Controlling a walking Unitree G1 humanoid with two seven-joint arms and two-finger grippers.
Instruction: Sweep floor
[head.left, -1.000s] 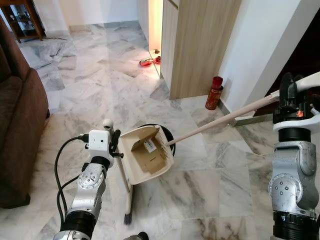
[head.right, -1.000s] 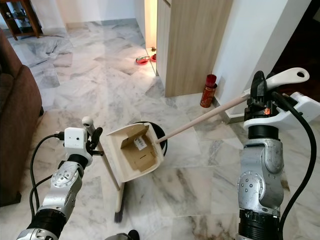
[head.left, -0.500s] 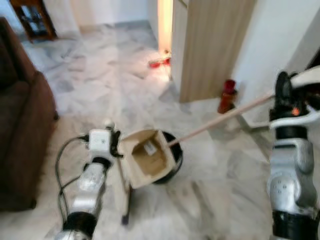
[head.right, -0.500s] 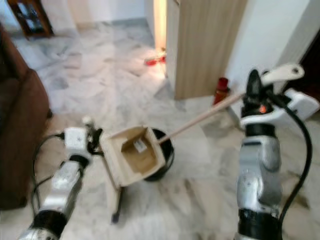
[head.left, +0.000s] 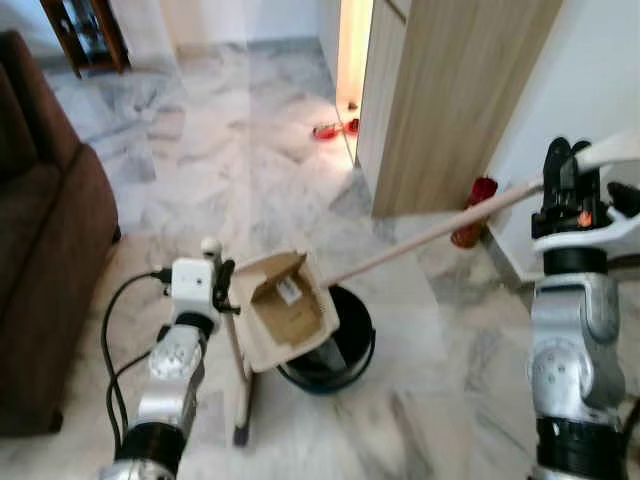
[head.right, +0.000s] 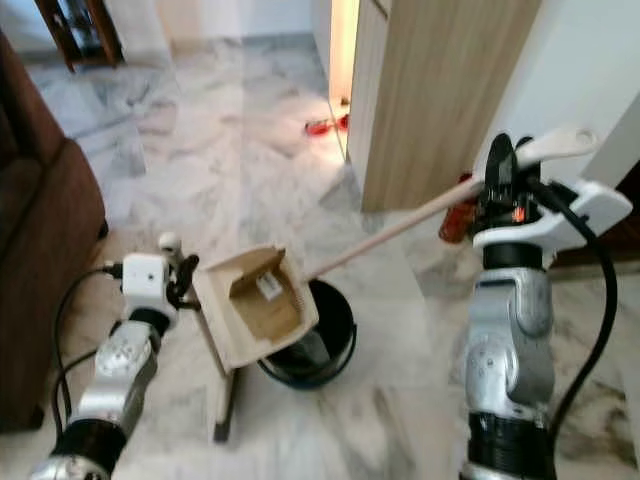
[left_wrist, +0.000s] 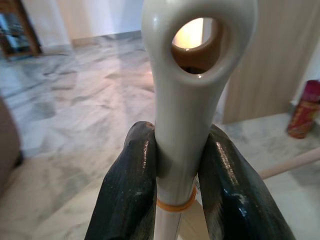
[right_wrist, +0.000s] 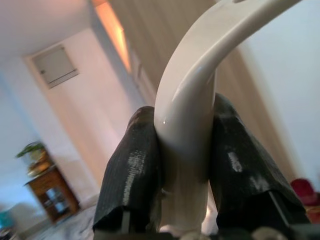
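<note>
A cream dustpan (head.left: 285, 318) with pieces of cardboard (head.left: 284, 297) in it hangs tilted over a black bin (head.left: 345, 345) on the marble floor. My left gripper (head.left: 222, 285) is shut on a cream handle (left_wrist: 187, 100) with a loop end. That upright pole (head.left: 241, 385) runs down beside the pan to a dark tip on the floor. My right gripper (head.left: 563, 190) is raised at the right, shut on the curved end (right_wrist: 192, 110) of a long cream pole (head.left: 430, 235) that slants down to the pan's toothed edge.
A brown sofa (head.left: 45, 260) fills the left side. A wooden cabinet (head.left: 450, 100) and a white wall stand at the right, with a red can (head.left: 470, 228) at their foot. Small red things (head.left: 335, 130) lie in the lit gap beyond. Open marble floor lies ahead.
The camera has shifted, so the cabinet and can sit further right. The dustpan now sits higher against the bin, and more of the bin shows below it. Both grips are unchanged.
</note>
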